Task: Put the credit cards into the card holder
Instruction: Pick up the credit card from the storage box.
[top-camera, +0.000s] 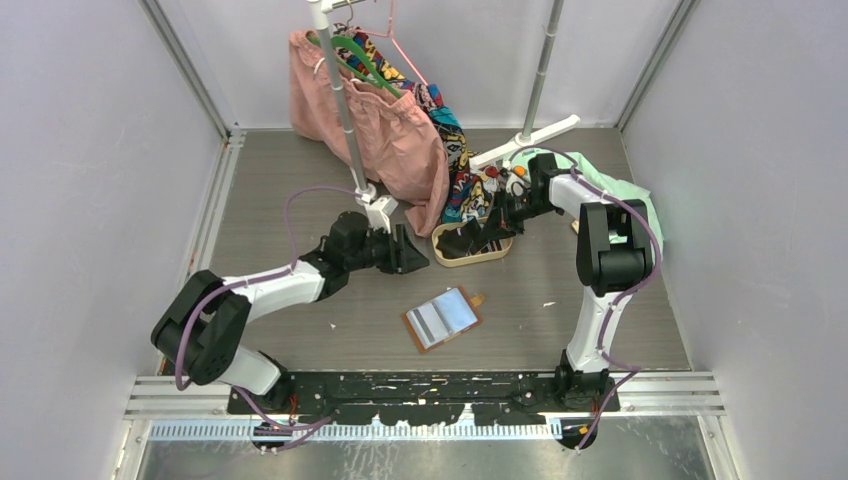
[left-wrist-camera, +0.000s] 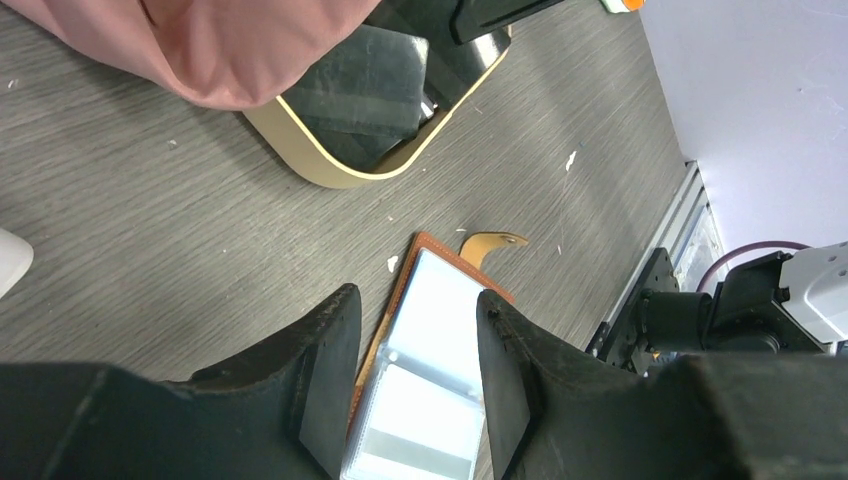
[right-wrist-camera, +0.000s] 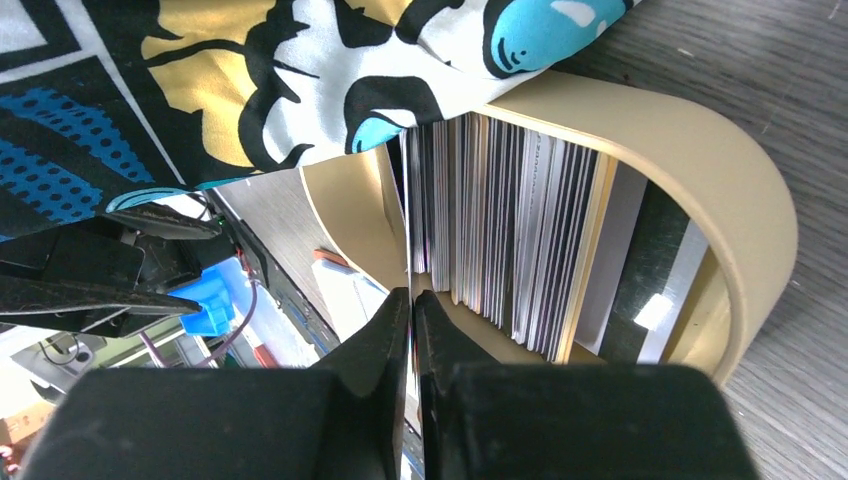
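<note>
The card holder (top-camera: 441, 318) lies open on the table, tan leather with clear pockets; in the left wrist view it (left-wrist-camera: 440, 330) shows below and between my fingers. My left gripper (top-camera: 408, 256) (left-wrist-camera: 415, 300) is open and empty, hovering left of the beige tray. Several credit cards (right-wrist-camera: 510, 230) stand on edge in the oval tray (right-wrist-camera: 745, 190); dark cards (left-wrist-camera: 365, 90) show there too. My right gripper (top-camera: 480, 236) (right-wrist-camera: 411, 305) is at the tray, shut on one thin card seen edge-on.
The oval beige tray (top-camera: 492, 258) (left-wrist-camera: 330, 168) sits under hanging clothes: a pink garment (top-camera: 375, 130) (left-wrist-camera: 230, 50) and patterned cloth (right-wrist-camera: 250, 80). Rack poles (top-camera: 342, 100) stand behind. A green cloth (top-camera: 612, 188) lies at the right.
</note>
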